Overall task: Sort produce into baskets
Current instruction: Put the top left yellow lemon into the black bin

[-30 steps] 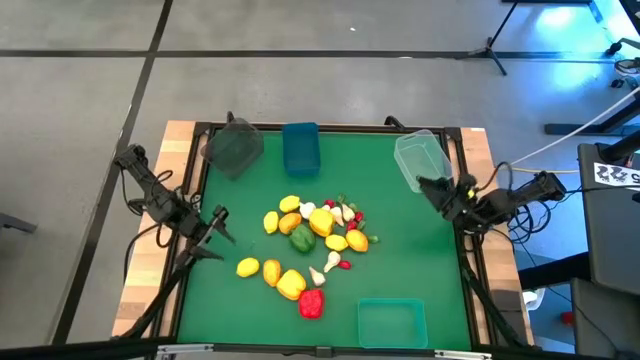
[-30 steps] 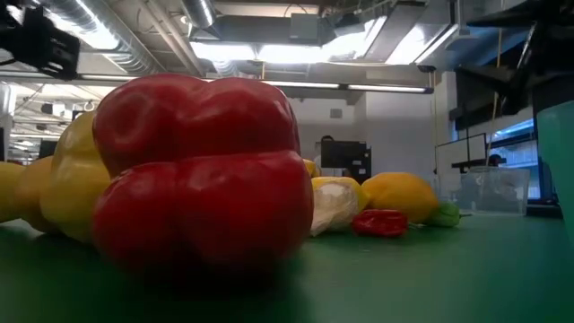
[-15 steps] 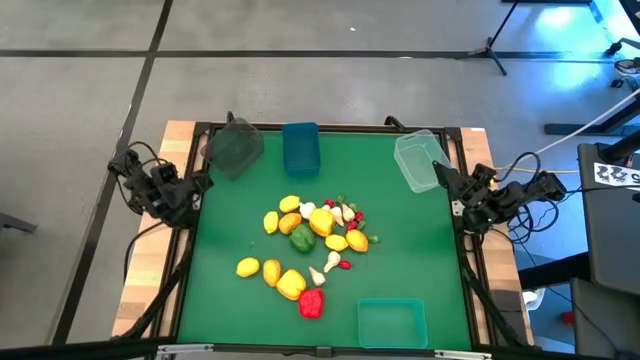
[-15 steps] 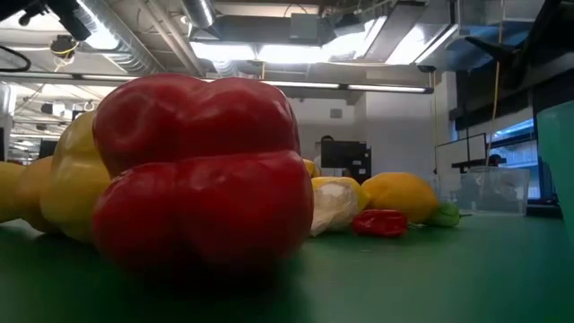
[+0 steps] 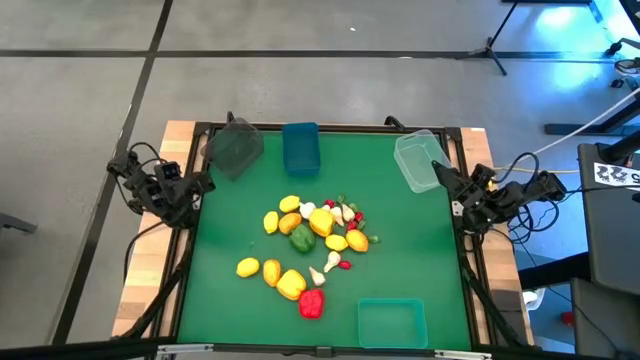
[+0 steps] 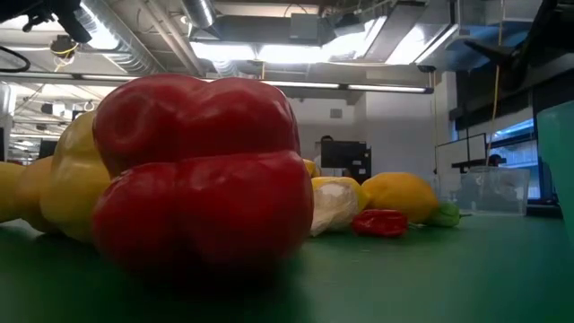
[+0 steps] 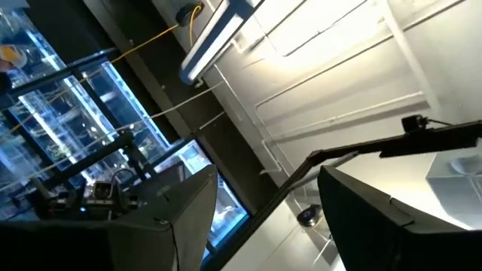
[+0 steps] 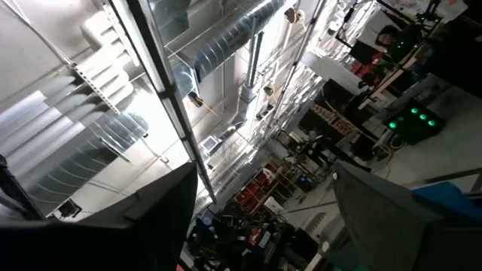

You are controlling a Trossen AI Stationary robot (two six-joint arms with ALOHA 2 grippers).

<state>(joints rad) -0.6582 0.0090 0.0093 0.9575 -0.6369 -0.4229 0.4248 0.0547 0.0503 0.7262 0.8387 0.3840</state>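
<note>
- left gripper (image 5: 197,186): at the table's left edge, off the green mat (image 5: 420,250). fingers apart w/ a clear gap in the wrist view, nothing between them, touching nothing. it aims up at ceiling lights.
- right gripper (image 5: 447,182): at the table's right edge, just beside the clear bin (image 5: 418,160); can't tell if it touches it. fingers spread wide in the wrist view, empty, aimed up at ducts and pipes.
- produce: loose heap mid-mat, none in any bin. red pepper (image 5: 311,302) nearest the front edge, yellow pepper (image 5: 290,284) touching it, green pepper (image 5: 301,238) in the middle, round yellow fruit (image 5: 248,267) a bit off to the left, white garlic bits (image 5: 331,263) and tiny red bits among them.
- bins: dark grey bin (image 5: 233,148) and blue bin (image 5: 300,147) side by side at the back edge, clear one at back right, teal bin (image 5: 391,322) at front right. all well apart from the heap.
- low view: red pepper fills about a quarter of it.
- writing: white tag w/ black marks (image 5: 616,174) on gear right of the table, too small to read.
</note>
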